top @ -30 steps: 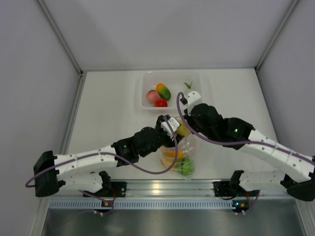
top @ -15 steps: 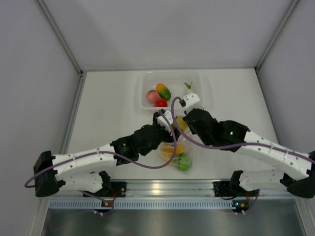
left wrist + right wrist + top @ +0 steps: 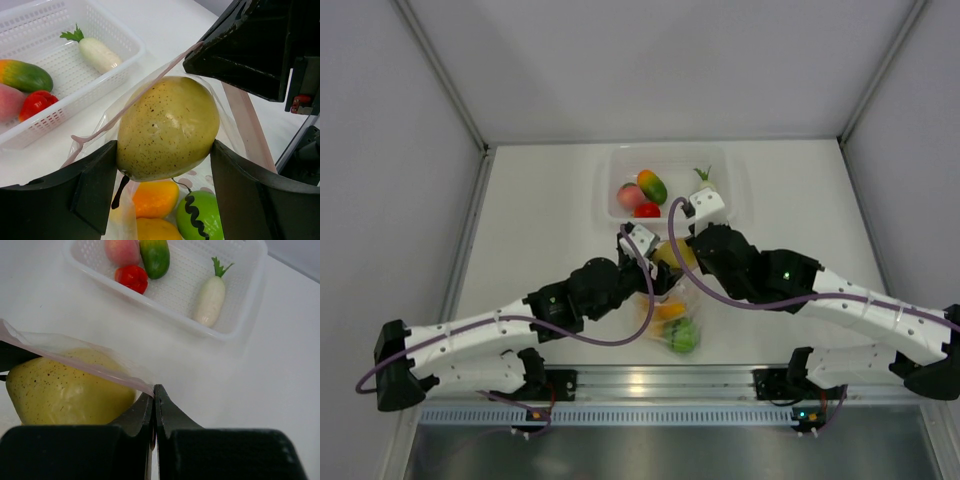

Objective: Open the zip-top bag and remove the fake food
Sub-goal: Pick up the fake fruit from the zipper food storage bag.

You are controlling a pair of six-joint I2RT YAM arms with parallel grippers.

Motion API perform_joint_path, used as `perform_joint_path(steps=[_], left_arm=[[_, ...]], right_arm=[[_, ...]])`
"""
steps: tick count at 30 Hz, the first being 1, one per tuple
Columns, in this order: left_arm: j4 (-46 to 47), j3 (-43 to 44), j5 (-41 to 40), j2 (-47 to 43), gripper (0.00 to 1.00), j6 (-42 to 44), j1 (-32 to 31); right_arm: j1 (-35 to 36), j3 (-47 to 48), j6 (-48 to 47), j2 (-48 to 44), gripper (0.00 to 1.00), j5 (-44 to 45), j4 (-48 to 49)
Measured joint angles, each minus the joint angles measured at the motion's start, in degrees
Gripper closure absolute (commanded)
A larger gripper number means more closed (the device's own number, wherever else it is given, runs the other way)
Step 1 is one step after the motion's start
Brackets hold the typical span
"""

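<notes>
The zip-top bag hangs open between the two arms, its pink strip stretched past a speckled yellow-green pear. My left gripper is shut on that pear at the bag's mouth, one finger on each side. Lower inside the bag are orange fruit and a green piece. My right gripper is shut on the bag's pink strip, just right of the pear. From above, the pear shows between the wrists.
A white mesh basket stands behind the arms. It holds a white radish, a red tomato, a green-orange mango and a pink peach. Side walls close in the table left and right.
The left wrist has shifted slightly left, the left arm drawing back towards its base with the pear. The bag has moved slightly left with it. Neither gripper's jaws have changed.
</notes>
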Motion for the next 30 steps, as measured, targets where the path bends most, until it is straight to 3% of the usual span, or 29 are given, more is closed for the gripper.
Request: perform_joint_path(steps=[15, 30], left_arm=[[3.7, -7.1, 2.1, -7.9, 1.0, -0.5, 0.5], [11.4, -11.6, 2.4, -8.3, 1.0, -0.7, 0.4]], right_arm=[[0.0, -1.2, 1.9, 0.0, 1.0, -6.8, 3.3], [-2.9, -4.9, 3.3, -3.3, 1.0, -12.5, 6.5]])
